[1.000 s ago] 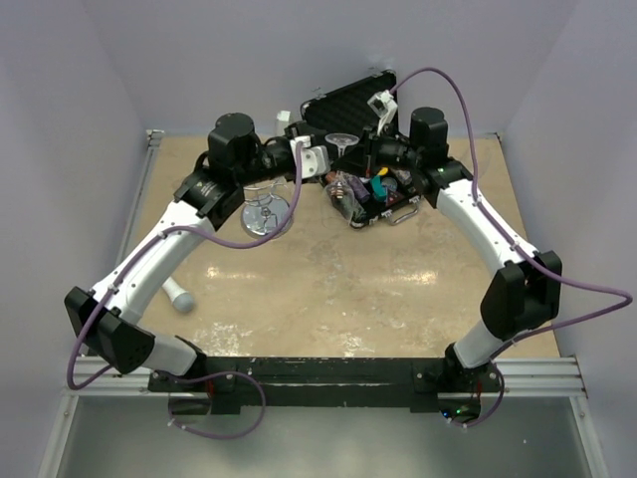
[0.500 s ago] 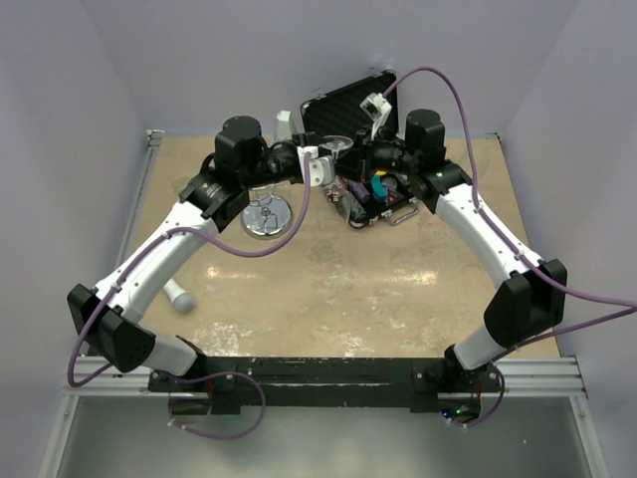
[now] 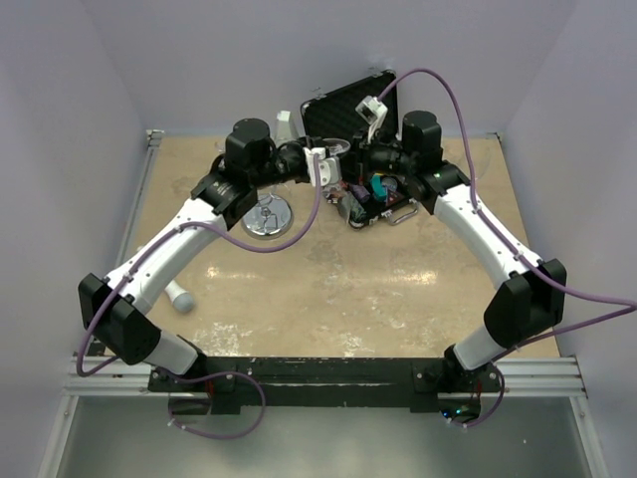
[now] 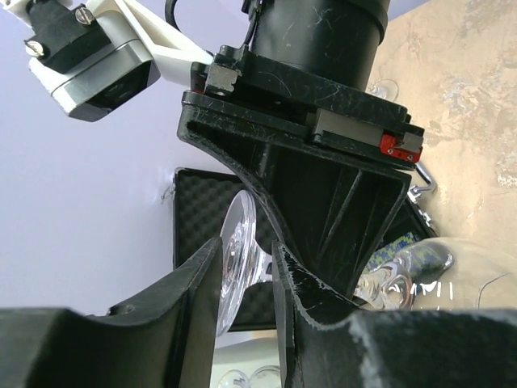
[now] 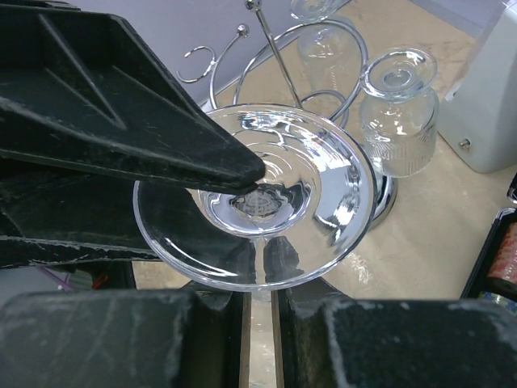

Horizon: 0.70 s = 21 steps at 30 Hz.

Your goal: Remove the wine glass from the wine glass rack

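Observation:
The wine glass (image 5: pixel 254 194) hangs foot-up, clear of the chrome wine glass rack (image 5: pixel 279 48), with my right gripper (image 5: pixel 258 295) shut on its stem just under the foot. My left gripper (image 4: pixel 246 246) has come in from the left, and its two fingers straddle the rim of the glass's foot (image 4: pixel 236 259). The foot leans toward the left finger, and a gap shows on the other side. The bowl (image 4: pixel 452 271) shows at lower right beyond the black body of the right gripper. From above, both grippers meet at the glass (image 3: pixel 336 149), to the right of the rack's mirrored base (image 3: pixel 269 217).
Other upside-down glasses (image 5: pixel 400 113) still hang on the rack. An open black foam-lined case (image 3: pixel 348 100) with assorted items (image 3: pixel 378 189) lies right behind the grippers. A white box (image 3: pixel 284 121) stands at the back. A grey-tipped cylinder (image 3: pixel 181 297) lies at front left.
My left arm has shifted only slightly at the glass, and its jaws have narrowed around the foot. The right gripper has kept its hold, hardly moving.

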Each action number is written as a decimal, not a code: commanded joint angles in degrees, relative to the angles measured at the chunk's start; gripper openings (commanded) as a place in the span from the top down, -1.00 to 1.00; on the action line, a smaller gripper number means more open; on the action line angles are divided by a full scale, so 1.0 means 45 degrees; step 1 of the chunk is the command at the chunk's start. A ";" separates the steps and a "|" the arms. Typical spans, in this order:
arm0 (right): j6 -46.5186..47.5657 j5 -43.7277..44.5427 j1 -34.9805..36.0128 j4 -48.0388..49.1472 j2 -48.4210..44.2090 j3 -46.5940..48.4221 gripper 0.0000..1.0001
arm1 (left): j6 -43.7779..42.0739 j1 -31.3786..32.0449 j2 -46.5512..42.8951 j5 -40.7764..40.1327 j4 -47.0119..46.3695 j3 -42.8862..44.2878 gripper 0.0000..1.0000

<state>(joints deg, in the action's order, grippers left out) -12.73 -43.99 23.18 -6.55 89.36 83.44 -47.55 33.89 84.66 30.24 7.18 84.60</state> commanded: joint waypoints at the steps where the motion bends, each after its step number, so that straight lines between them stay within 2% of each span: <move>1: 0.0290 0.0010 0.0103 0.0497 -0.0366 0.0364 1.00 | -0.0019 0.0047 0.0228 0.0194 -0.0678 0.0126 0.35; 5: 0.0232 -0.0010 0.0103 0.0517 -0.0327 0.0423 1.00 | -0.0253 0.0047 0.0385 0.0194 -0.0639 0.0087 0.45; 7: 0.0212 -0.0088 0.0122 0.0537 -0.0307 0.0423 1.00 | -0.0370 0.0047 0.0463 0.0175 -0.0560 0.0087 0.57; 10: 0.0193 -0.0069 0.0122 0.0517 -0.0249 0.0520 1.00 | -0.0527 0.0047 0.0464 0.0058 -0.0618 0.0029 1.00; 12: 0.0173 -0.0069 0.0122 0.0517 -0.0210 0.0540 1.00 | -0.0391 0.0047 0.0289 -0.0040 -0.1221 -0.0321 1.00; 15: 0.0037 -0.0049 0.0122 0.0537 -0.0210 0.0521 0.66 | -0.0274 0.0028 0.0229 -0.0254 -0.1381 -0.0460 1.00; 21: 0.0386 -0.0224 0.0025 -0.0222 -0.0268 0.1007 -0.59 | 0.0545 -0.0148 0.0268 -0.0763 -0.1167 -0.0070 1.00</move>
<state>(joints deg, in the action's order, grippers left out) -11.73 -43.09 23.33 -7.73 89.67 83.81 -47.62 33.87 86.15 28.58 4.69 82.81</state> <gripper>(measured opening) 0.659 0.068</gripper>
